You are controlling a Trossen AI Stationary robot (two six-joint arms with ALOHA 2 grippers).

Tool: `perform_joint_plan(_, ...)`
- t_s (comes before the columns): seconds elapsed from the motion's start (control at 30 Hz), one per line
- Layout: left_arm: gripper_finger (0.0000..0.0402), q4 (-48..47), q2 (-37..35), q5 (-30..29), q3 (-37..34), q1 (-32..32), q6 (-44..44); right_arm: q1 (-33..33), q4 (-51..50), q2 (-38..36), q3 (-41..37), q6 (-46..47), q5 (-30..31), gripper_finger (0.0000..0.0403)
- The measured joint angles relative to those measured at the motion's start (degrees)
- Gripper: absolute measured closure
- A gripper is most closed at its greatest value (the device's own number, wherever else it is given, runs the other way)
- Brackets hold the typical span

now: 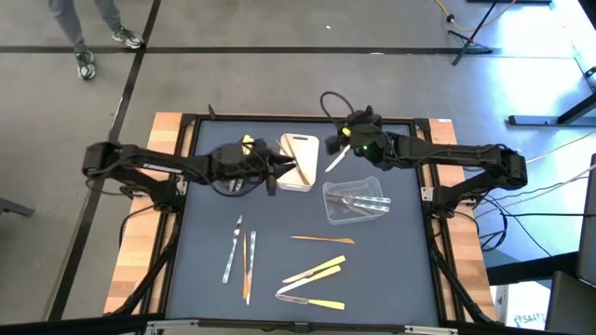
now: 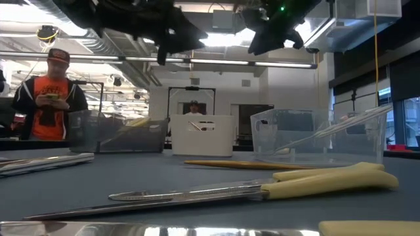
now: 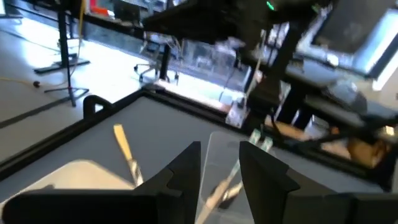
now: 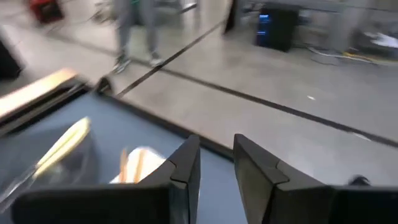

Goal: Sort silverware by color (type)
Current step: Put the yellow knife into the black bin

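My left gripper (image 1: 279, 171) hangs open and empty above the white tray (image 1: 296, 147), which holds orange-brown utensils (image 1: 302, 171). My right gripper (image 1: 345, 140) is open and empty above the mat, right of that tray; its fingers (image 4: 186, 168) have nothing between them. A silver utensil with a yellow end (image 1: 333, 156) shows just beside it; it lies on the mat. Silver utensils (image 1: 358, 198) lie in a clear tray (image 1: 328, 191). Yellow utensils (image 1: 247, 142) show under my left arm. More utensils lie loose on the mat: silver (image 1: 233, 249), orange-brown (image 1: 250, 265), yellow-handled (image 1: 315, 273).
An orange-brown utensil (image 1: 321, 239) and a yellow-handled knife (image 1: 312, 301) lie toward the near edge. A second clear tray (image 2: 118, 131) stands left of the white tray (image 2: 202, 134). A person (image 2: 49, 98) stands beyond the table. The mat's left and right near corners are bare.
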Motion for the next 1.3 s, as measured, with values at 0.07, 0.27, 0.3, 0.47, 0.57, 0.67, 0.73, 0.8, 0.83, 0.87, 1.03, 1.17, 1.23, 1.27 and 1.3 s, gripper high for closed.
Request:
perform_joint_plan(0.07,0.0298,-4.33,-2.78,0.61,0.0,0.0,0.67,-1.4,-0.17,0.0,0.0,2.36,0.86,0.032)
perform_joint_plan(0.27,0.0298,-15.63,-8.15,0.61,0.02,0.0,1.79,-7.32,-0.52,0.0,0.0,5.44,-1.08,0.032)
perform_joint_plan(0.3,0.0298,-16.98,-8.67,0.59,0.02,0.0,1.79,-8.34,-0.52,0.0,0.0,5.9,-2.07,0.032)
perform_joint_plan(0.47,0.0298,-19.76,-8.63,0.61,0.0,0.0,1.8,-14.62,-0.89,0.0,0.0,14.07,-10.68,0.032)
perform_joint_plan(0.57,0.0298,-20.95,-8.4,0.59,0.0,0.0,1.82,-18.17,-3.38,0.0,0.0,16.86,-14.85,0.032)
perform_joint_plan(0.67,0.0298,-21.76,-8.36,0.59,-0.04,-0.04,1.82,-20.54,-5.85,0.0,0.0,17.34,-17.87,0.032)
perform_joint_plan(0.73,0.0298,-21.88,-8.38,0.59,-0.04,-0.04,1.82,-21.04,-6.53,0.0,0.0,16.87,-19.86,0.032)
perform_joint_plan(0.8,0.0298,-22.21,-8.37,0.59,-0.04,-0.04,1.82,-20.91,-6.41,0.0,0.0,16.88,-20.72,0.032)
perform_joint_plan(0.83,0.0298,-22.2,-8.38,0.59,-0.04,-0.04,1.82,-20.8,-6.24,0.0,0.0,16.86,-20.7,0.032)
perform_joint_plan(0.87,0.0298,-22.22,-8.38,0.59,-0.04,-0.04,1.82,-20.78,-6.03,0.0,0.0,16.81,-20.74,0.032)
perform_joint_plan(1.03,0.0298,-22.52,-8.38,0.59,-0.04,-0.04,1.79,-20.84,-6.24,0.24,0.0,16.85,-21.1,0.032)
perform_joint_plan(1.17,0.0298,-22.5,-8.38,0.59,-0.04,-0.17,1.77,-21.59,-7.24,0.57,0.02,20.67,-19.4,0.032)
perform_joint_plan(1.23,0.0298,-22.48,-8.38,0.56,-0.04,-0.44,1.77,-22.26,-9.68,0.92,0.04,24.59,-19.15,0.032)
perform_joint_plan(1.27,0.0298,-22.48,-8.37,0.55,-0.04,-0.61,1.75,-22.75,-11.14,1.21,0.04,26.25,-19.14,0.032)
perform_joint_plan(1.3,0.0298,-22.48,-8.37,0.55,-0.04,-0.77,1.75,-22.98,-12.38,1.55,0.04,27.64,-19.16,0.032)
